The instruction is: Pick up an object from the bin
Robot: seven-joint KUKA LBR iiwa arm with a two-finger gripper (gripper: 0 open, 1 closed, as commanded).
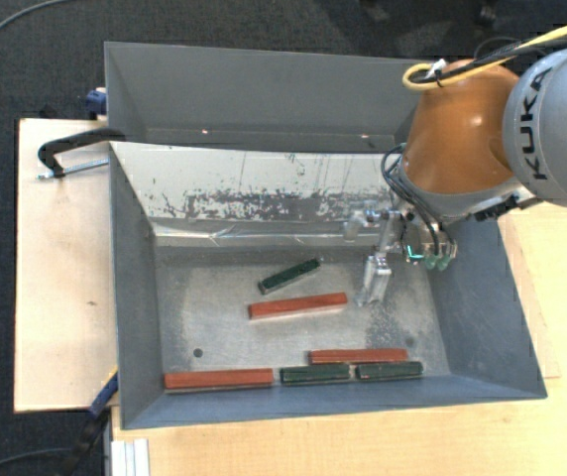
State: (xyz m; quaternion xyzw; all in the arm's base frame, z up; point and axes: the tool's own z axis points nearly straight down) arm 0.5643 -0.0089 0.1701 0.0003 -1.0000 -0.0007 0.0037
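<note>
Jaws, spread or pressed I cannot tell, hang beside a flat red-brown bar (297, 307).

One camera on this one, and it sits high above the grey metal bin (264, 97), looking down and tipped a little to one side. The far wall shows broad and full-faced, while the near wall shrinks to a thin rim along the bottom. The camera stands back enough to take in the whole bin, plus a band of dark floor (214, 8) beyond it. The arm (462, 137) enters at the upper right, looming large before the lens.
</note>
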